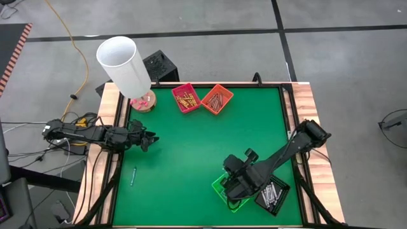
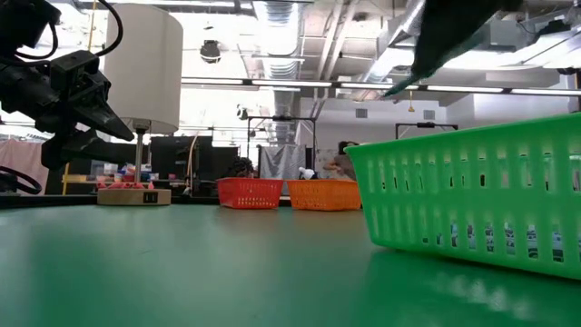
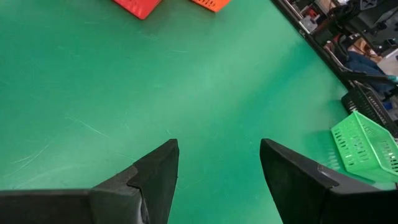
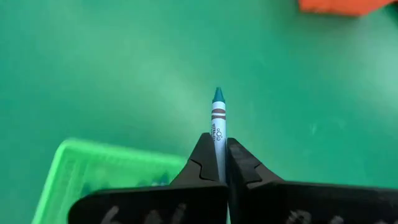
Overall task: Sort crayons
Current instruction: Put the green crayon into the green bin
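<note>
My right gripper (image 4: 222,158) hangs over the green tray (image 1: 224,186) at the near right, shut on a crayon (image 4: 218,118) with a pale blue wrap and a teal tip. Another crayon (image 1: 133,176) lies alone on the green mat at the near left. More crayons fill the red tray (image 1: 186,97) and the orange tray (image 1: 217,98) at the far edge, and the black tray (image 1: 273,194) beside the green one. My left gripper (image 3: 217,155) waits open at the table's left edge (image 1: 147,138), with nothing between its fingers. My right gripper pinches the crayon's wrapped shaft (image 4: 219,142) between its two fingers, which lie along it. The pointed teal tip (image 4: 217,94) sticks out beyond the fingertips. The fingers slant downward and the crayon is lifted clear, above the mat just past the green tray's rim (image 4: 106,152).
A lamp with a white shade (image 1: 124,62) and a wooden base (image 1: 144,100) stands at the far left corner. Wooden rails (image 1: 304,95) frame the mat. Open green mat (image 1: 184,152) lies between the two arms. The green tray (image 2: 472,195) fills the right of the low view.
</note>
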Robot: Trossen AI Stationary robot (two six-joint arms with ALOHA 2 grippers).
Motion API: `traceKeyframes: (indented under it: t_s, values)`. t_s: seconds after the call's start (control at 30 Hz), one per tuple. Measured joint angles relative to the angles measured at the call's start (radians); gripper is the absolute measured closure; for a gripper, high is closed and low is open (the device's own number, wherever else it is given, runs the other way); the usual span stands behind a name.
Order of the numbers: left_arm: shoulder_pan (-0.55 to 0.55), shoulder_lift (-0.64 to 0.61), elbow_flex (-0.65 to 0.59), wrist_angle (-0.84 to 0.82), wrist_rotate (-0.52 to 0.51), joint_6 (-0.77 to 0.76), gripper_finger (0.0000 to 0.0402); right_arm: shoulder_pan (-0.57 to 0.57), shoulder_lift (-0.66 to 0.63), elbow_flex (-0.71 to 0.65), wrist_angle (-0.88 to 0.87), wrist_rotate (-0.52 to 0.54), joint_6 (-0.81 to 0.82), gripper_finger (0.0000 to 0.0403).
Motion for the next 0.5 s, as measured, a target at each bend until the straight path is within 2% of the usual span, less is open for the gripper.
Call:
traceKeyframes:
  t_s: [0.23,0.5]
  values:
    - [0.0,0.0,0.0,0.0,0.0,0.0,0.0186,0.051,-0.022,0.0,0.0,-0.119,0.063,0.04]
    - [0.0,0.0,0.0,0.0,0.0,0.0,0.0186,0.135,-0.001,0.0,0.032,-0.114,0.22,0.0399]
